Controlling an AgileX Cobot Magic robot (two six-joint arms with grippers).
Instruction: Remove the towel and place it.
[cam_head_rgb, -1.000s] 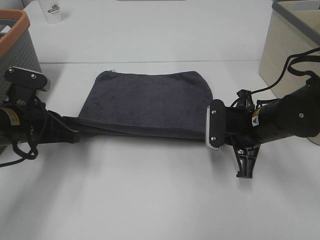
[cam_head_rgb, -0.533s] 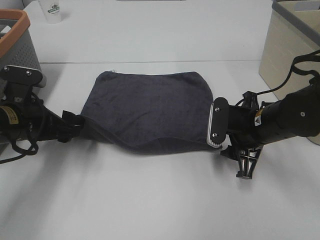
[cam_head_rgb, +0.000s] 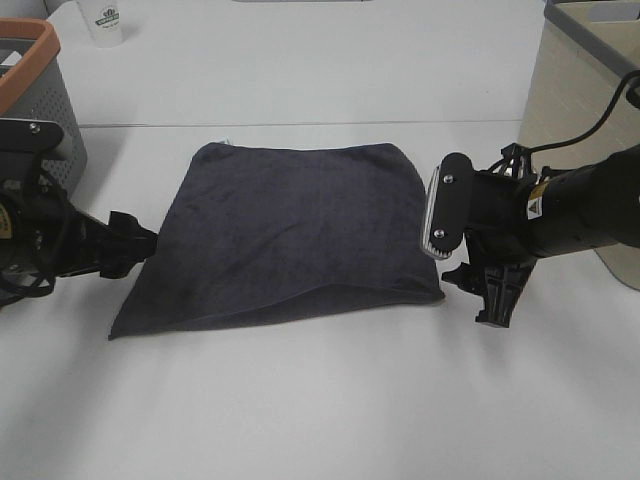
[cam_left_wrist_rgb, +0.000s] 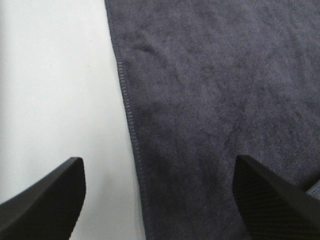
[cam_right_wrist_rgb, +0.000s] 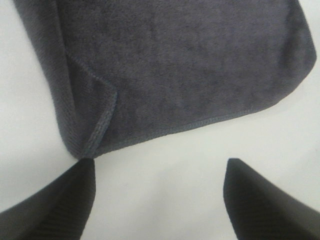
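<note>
The dark charcoal towel (cam_head_rgb: 290, 235) lies flat on the white table (cam_head_rgb: 320, 400), with a tiny pale tag (cam_head_rgb: 228, 141) at its far left corner. My left gripper (cam_head_rgb: 138, 243) is open and empty at the towel's left edge. In the left wrist view its fingers (cam_left_wrist_rgb: 45, 200) straddle the hemmed edge of the towel (cam_left_wrist_rgb: 215, 90). My right gripper (cam_head_rgb: 462, 282) is open and empty just off the towel's near right corner. In the right wrist view, the towel (cam_right_wrist_rgb: 170, 65) shows a folded-over corner close to one of the fingers (cam_right_wrist_rgb: 55, 200).
A grey basket with an orange rim (cam_head_rgb: 28, 62) stands at the far left behind the left arm. A paper cup (cam_head_rgb: 105, 20) stands at the back left. A beige bin (cam_head_rgb: 580, 90) stands at the right, behind the right arm.
Both grippers have let go of the towel's front edge. The edge has dropped flat and spread toward the front, and both arms have risen a little.
</note>
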